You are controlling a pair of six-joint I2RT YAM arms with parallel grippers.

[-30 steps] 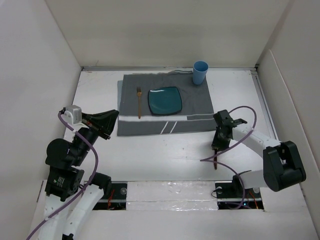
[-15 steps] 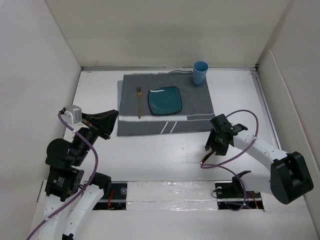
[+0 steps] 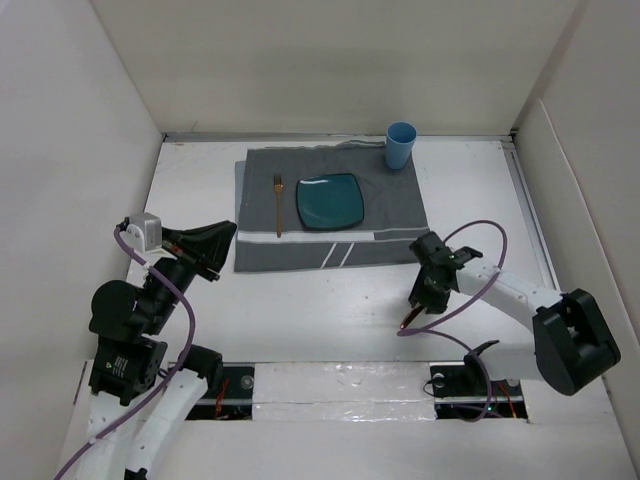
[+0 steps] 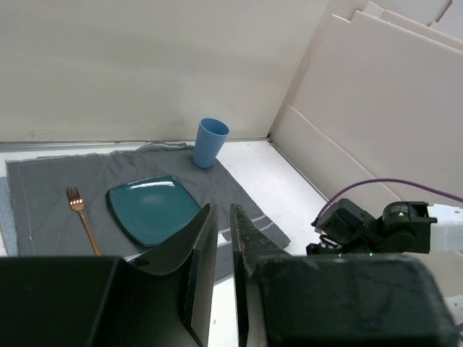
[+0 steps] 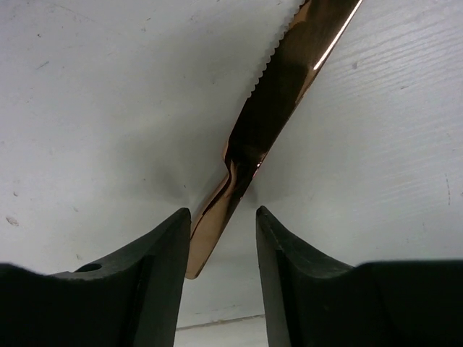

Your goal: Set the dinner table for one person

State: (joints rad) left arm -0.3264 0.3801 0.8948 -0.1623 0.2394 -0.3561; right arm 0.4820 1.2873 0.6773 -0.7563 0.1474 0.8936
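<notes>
The dinner table [image 3: 330, 300], that big flat matte white tabletop, filled pretty much the whole overhead frame, boxed in by plain white wall panels [image 3: 90, 130] on the left, top and right. The roomiest bare stretch was the wide white band across the lower middle, between the mat's near edge and the arm bases.

On that band, lower right of centre, lay a shiny copper-coloured table knife [image 5: 286, 87] with a serrated blade. The right gripper [image 5: 223, 213] sat low over it, fingers spread either side of the handle and not clamped, with a clear gap on one side.

The left gripper [image 4: 222, 210] hung at the left of the overhead frame, fingers pulled almost together with just a thin slit and nothing in it.

Upper middle was a grey cloth placemat with white stripes [image 3: 395, 205], a slim white margin behind it. On it sat a glossy teal square plate [image 3: 329, 201], showing only its own shiny face, with a copper-coloured fork [image 3: 278, 205] just beside it on the left, not touching. A light blue plastic cup [image 3: 400, 146] stood upright on the mat's upper right corner; I couldn't see down into it.
</notes>
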